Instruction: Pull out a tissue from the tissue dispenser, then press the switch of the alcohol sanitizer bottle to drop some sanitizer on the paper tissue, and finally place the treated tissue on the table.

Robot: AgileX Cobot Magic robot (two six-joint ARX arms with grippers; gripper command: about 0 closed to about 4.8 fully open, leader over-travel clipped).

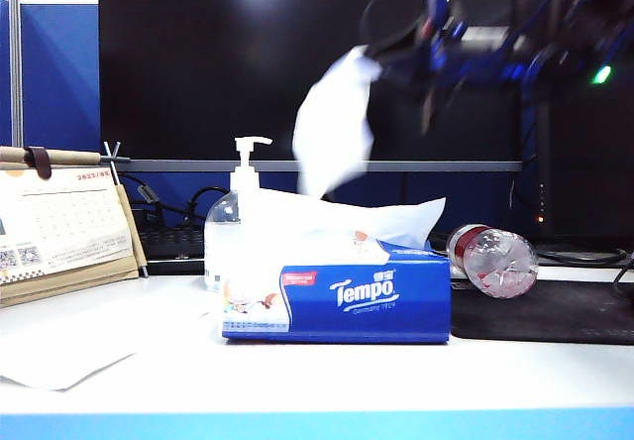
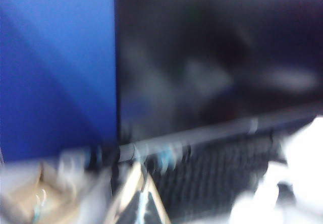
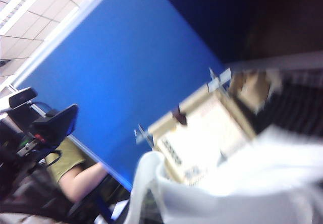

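Tissue (image 1: 332,123) is clear of the tissue dispenser (image 1: 337,296), hanging above it from the right tool (image 1: 381,54), clamped on its top corner. Pull step looks done. Next: release it from the right tool. Left tool out of frame, state unknown.

The exterior camera sits low at the bench's (image 1: 327,381) front edge, close, facing the dark monitor (image 1: 248,54). Both wrist cameras, blurred, look outward over the bench's rear; all 3 views share the desk calendar (image 1: 59,227) and blue partition (image 1: 59,73).
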